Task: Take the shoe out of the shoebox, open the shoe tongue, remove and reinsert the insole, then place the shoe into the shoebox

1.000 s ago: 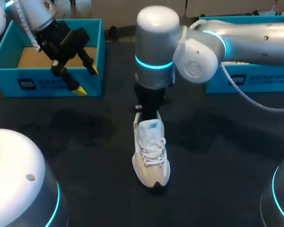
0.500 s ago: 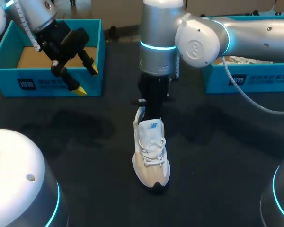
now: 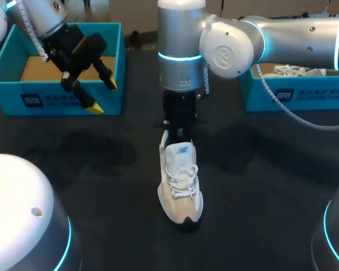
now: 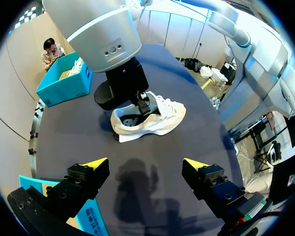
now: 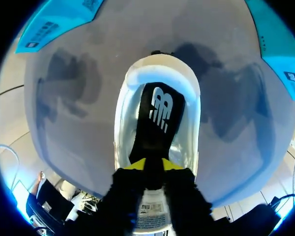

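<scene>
A white sneaker (image 3: 181,186) stands on the dark table, toe toward the near edge, its tongue (image 3: 183,151) raised. My right gripper (image 3: 178,134) points straight down into the shoe's opening behind the tongue. In the right wrist view its yellow tips stand narrowly open (image 5: 153,164) over the front end of the black insole (image 5: 157,113), which lies inside the shoe (image 5: 123,113). My left gripper (image 3: 103,96) hangs wide open and empty over the left blue shoebox (image 3: 56,101). From the left wrist view the shoe (image 4: 152,115) lies well ahead of that gripper (image 4: 145,162).
A second blue box (image 3: 294,96) with white contents sits at the back right, under my right arm. Both boxes show as blue corners (image 5: 54,19) (image 5: 280,44) in the right wrist view. Dark table surface surrounds the shoe.
My right arm's wrist has swung left and a little back above the shoe, while its gripper stayed in the shoe's opening. The shoe and the left arm have not moved.
</scene>
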You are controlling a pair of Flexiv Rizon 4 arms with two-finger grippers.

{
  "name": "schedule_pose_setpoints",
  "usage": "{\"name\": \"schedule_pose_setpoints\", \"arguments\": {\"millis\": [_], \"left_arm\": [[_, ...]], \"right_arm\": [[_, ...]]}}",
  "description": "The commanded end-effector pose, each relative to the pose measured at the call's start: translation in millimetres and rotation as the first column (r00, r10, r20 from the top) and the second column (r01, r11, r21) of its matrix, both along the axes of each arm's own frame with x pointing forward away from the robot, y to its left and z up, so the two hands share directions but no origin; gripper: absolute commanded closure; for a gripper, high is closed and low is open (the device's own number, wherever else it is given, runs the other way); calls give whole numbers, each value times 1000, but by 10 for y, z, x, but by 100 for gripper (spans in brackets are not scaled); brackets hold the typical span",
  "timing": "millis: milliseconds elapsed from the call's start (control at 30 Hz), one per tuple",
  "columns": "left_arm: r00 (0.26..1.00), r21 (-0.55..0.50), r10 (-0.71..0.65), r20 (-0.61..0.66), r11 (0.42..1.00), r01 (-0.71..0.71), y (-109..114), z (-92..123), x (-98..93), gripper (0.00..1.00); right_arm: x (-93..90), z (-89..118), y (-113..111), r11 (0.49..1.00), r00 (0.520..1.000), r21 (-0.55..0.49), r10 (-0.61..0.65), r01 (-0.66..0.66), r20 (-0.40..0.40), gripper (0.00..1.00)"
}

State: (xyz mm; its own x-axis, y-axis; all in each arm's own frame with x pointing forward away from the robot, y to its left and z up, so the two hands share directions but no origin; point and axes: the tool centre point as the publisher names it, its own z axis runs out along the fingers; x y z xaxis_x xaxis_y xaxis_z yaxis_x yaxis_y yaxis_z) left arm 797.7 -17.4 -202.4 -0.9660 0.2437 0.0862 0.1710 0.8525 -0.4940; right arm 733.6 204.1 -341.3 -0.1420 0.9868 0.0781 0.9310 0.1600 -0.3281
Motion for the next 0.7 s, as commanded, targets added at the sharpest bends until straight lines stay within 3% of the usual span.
{"name": "schedule_pose_setpoints", "arguments": {"millis": [33,700], "left_arm": [[1000,3,-1,0,1000,1,5,3,-2,0],[1000,3,-1,0,1000,1,5,3,-2,0]], "right_arm": [[-32,-36,-11,1000,1000,5,-7,7,6,0],[-69,17,-9,999,1000,-50,-22,21,-22,0]]}}
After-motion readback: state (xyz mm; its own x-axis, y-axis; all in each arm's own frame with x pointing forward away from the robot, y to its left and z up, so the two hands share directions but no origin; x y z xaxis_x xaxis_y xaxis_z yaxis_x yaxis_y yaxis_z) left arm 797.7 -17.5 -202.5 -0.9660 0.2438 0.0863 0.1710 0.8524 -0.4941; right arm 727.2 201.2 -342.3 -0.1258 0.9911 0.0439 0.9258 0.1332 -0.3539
